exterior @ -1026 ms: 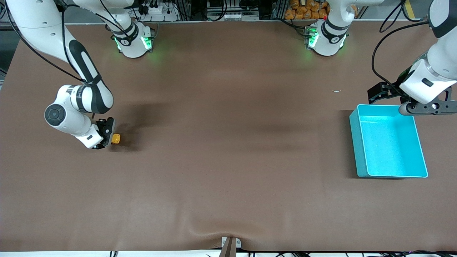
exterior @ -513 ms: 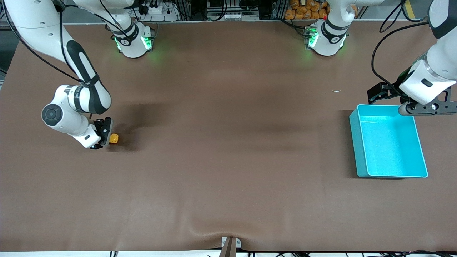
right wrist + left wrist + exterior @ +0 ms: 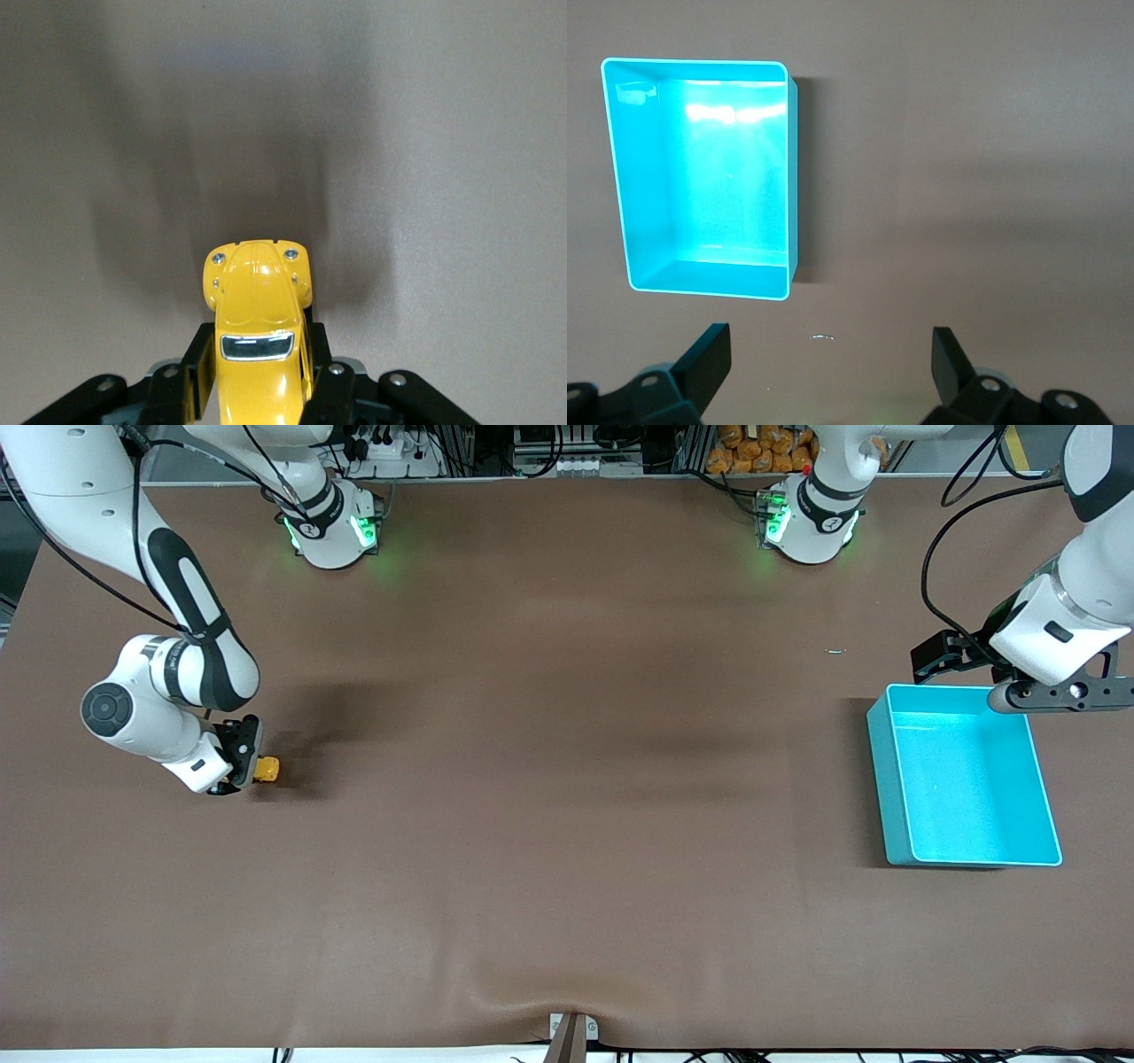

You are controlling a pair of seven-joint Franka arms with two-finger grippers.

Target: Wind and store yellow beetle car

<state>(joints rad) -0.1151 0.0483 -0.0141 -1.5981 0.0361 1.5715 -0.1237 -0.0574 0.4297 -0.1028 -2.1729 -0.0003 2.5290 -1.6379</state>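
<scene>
The yellow beetle car [image 3: 267, 769] is on the brown table near the right arm's end. My right gripper [image 3: 246, 765] is shut on it, its black fingers [image 3: 197, 361] clamped on both sides of the body, with the car's rounded hood [image 3: 258, 280] sticking out past them. The turquoise bin [image 3: 966, 779] stands empty near the left arm's end and also shows in the left wrist view [image 3: 704, 173]. My left gripper [image 3: 961, 657] hangs open and empty beside the bin's rim farthest from the front camera; its fingers [image 3: 709, 359] are wide apart over bare table.
A small pale scrap [image 3: 835, 651] lies on the table between the bin and the left arm's base, also seen in the left wrist view [image 3: 822, 337]. A bracket [image 3: 571, 1035] sits at the table's front edge.
My right gripper has dragged the yellow car along the table toward the right arm's end. The left arm and the bin have not moved.
</scene>
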